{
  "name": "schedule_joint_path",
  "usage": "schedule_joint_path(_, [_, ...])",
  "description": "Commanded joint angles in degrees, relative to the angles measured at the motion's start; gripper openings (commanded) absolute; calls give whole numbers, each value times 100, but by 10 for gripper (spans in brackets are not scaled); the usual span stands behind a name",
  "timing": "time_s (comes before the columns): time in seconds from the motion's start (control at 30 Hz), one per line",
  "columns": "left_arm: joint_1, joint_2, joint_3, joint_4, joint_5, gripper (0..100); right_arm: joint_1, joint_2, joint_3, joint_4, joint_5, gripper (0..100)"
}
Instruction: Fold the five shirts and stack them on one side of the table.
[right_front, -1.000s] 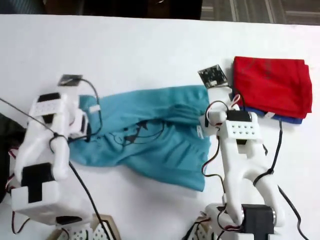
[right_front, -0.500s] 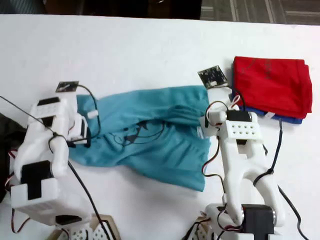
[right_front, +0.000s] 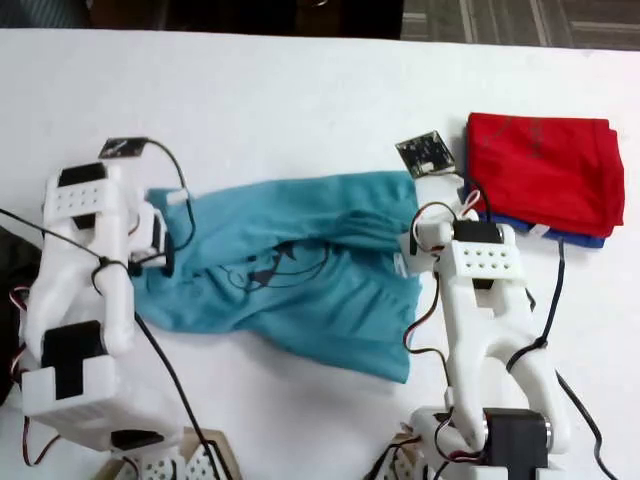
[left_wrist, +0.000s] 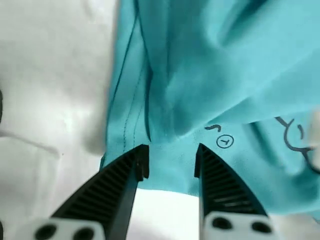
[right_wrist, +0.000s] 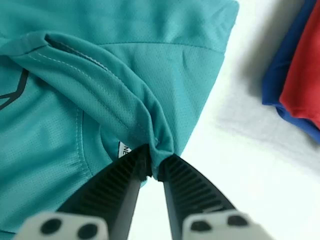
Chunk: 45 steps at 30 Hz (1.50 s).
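My right gripper (right_wrist: 154, 169) clenched a fold of the teal shirt (right_front: 300, 270), while my left gripper (left_wrist: 171, 161) hung spread apart over its opposite edge

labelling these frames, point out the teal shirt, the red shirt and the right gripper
teal shirt (right_front: 300, 270): high view, on its printed middle
red shirt (right_front: 545, 170): high view, middle of its folded top
right gripper (right_wrist: 154, 163): right wrist view, midway between fingertips
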<state>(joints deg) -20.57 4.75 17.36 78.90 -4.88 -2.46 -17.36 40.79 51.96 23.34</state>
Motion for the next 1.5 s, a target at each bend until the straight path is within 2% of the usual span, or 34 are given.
schedule_joint_path(0.0, [79,-220,-224,-510,457,172,48,-347,-44,48,-18,18])
schedule_joint_path(0.2, [132,-220,-48,-1433,782,172,48,-347,-44,48,-18,18])
schedule_joint_path(0.3, [220,-211,356,-1890,554,172,48,-347,-44,48,-18,18])
schedule_joint_path(0.5, [378,-211,1244,-2312,176,172,57,-347,-44,48,-18,18])
schedule_joint_path(0.7, [378,-149,1121,-3174,141,173,57,-347,-44,48,-18,18])
schedule_joint_path(0.8, [387,413,629,-3393,-79,173,57,-347,-44,48,-18,18])
schedule_joint_path(0.87, [378,1064,31,-3235,-185,173,57,-347,-44,48,-18,18])
schedule_joint_path(1.0, [334,2145,-1666,-1899,-158,173,57,-347,-44,48,-18,18])
schedule_joint_path(1.1, [334,2585,-2536,-1266,193,173,57,-347,-44,48,-18,18])
schedule_joint_path(1.27, [352,2655,-3196,-774,264,173,57,-347,-44,48,-18,18])
schedule_joint_path(1.47, [343,2655,-3723,360,413,173,57,-347,-44,22,-18,18])
